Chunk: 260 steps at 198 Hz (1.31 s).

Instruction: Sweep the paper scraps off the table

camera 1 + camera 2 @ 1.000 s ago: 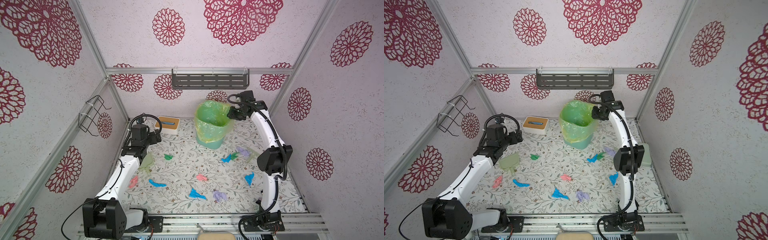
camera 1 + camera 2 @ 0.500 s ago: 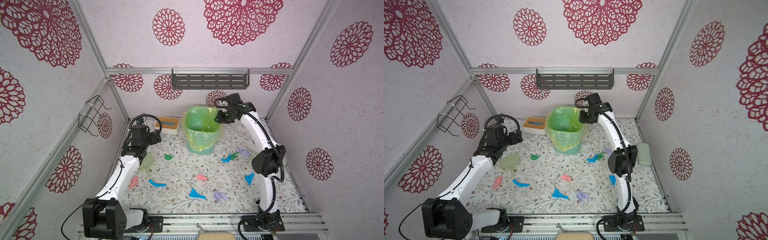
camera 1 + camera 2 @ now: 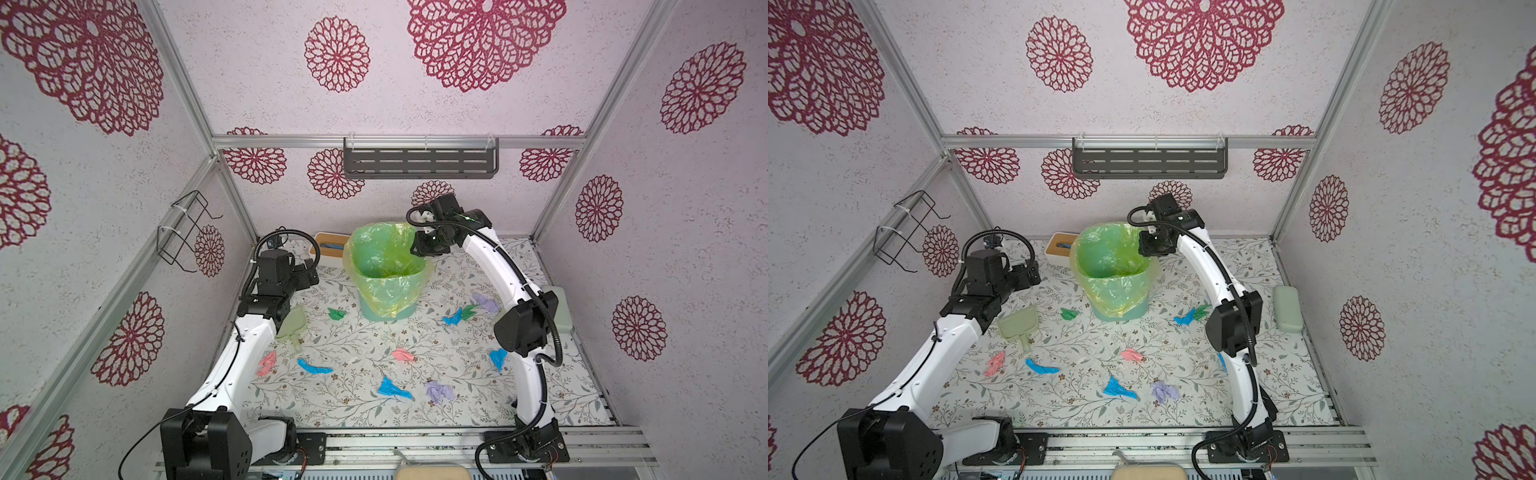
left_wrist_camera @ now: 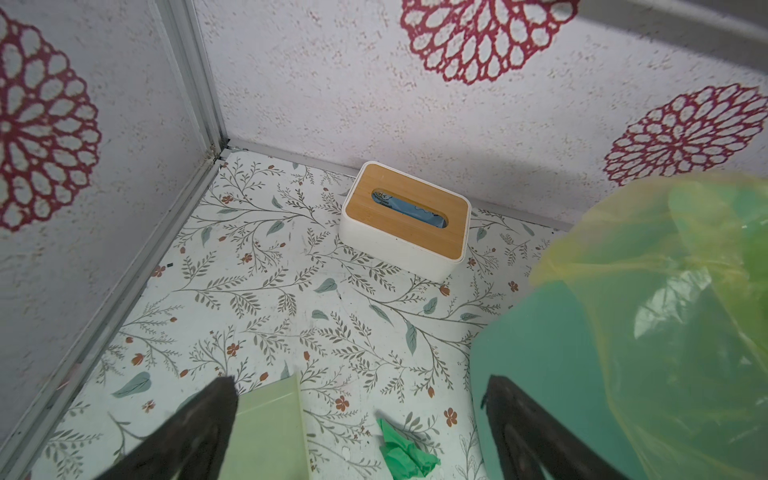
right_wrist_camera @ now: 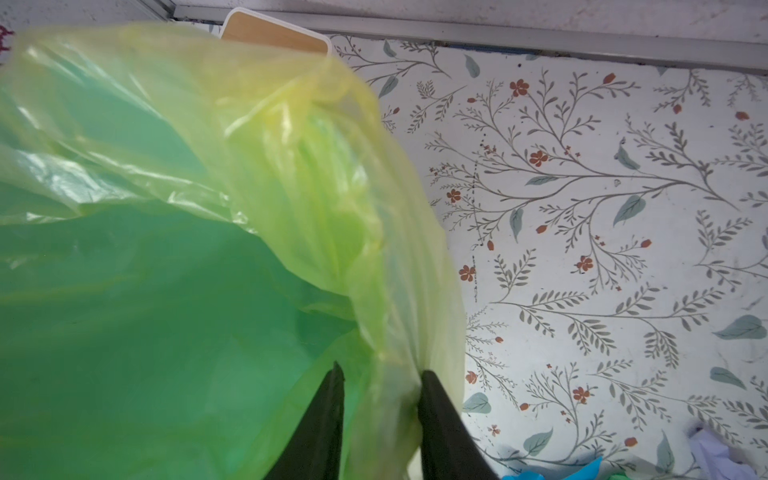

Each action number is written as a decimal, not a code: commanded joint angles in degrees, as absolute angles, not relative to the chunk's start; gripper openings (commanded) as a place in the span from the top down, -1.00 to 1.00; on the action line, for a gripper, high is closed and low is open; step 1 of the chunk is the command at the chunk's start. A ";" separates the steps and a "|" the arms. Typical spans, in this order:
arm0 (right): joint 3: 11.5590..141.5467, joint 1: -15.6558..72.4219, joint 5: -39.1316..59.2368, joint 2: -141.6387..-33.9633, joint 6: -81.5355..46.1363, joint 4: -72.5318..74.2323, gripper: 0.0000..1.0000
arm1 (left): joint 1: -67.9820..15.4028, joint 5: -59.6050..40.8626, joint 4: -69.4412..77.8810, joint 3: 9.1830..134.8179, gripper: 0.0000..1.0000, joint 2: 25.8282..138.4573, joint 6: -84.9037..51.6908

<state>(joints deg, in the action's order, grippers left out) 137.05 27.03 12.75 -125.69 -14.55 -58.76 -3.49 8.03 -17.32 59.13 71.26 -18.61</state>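
Note:
Several paper scraps lie across the table (image 3: pixel 465 399): blue (image 3: pixel 392 388), pink (image 3: pixel 403 355), lilac (image 3: pixel 439 390) and green (image 3: pixel 336 313) (image 3: pixel 1069 313). My right gripper (image 3: pixel 419 249) (image 3: pixel 1148 249) (image 5: pixel 380 378) is shut on the rim of the green bin (image 3: pixel 390 291) (image 3: pixel 1117 286) and its yellow-green liner (image 5: pixel 386 291). One finger sits inside the rim and one outside. My left gripper (image 3: pixel 309 274) (image 3: pixel 1030 276) (image 4: pixel 360 381) hangs open and empty at the back left. Below it lie a pale green dustpan (image 4: pixel 270 432) and a green scrap (image 4: pixel 405 451).
The dustpan (image 3: pixel 293 326) rests beside the left arm. A white box with a wooden lid (image 3: pixel 330 245) (image 4: pixel 405 220) stands against the back wall. A pale green case (image 3: pixel 561 309) lies by the right wall. A dark shelf (image 3: pixel 419 162) and a wire rack (image 3: pixel 187 228) hang on the walls.
My right gripper has carried the bin leftward along the back of the table, still shut on its rim. The left arm and the scraps have not moved.

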 commanded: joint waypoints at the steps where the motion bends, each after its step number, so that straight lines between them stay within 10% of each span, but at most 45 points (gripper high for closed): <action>1: 138.87 28.36 14.09 -125.56 -13.70 -60.98 0.35 | -2.90 8.18 -17.80 59.06 -0.94 69.97 -18.04; 151: 140.28 31.21 11.52 -123.72 -14.37 -63.00 0.29 | -2.64 7.65 -18.13 59.85 -0.94 70.69 -18.47; 260: 143.24 29.25 8.74 -118.26 -15.33 -63.66 -0.55 | -2.57 8.28 -19.11 60.56 -0.94 69.45 -18.42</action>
<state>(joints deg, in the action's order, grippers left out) 141.53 30.30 11.22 -124.60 -15.11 -62.26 -2.94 8.10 -18.37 59.13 71.05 -18.65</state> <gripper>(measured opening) 0.747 0.972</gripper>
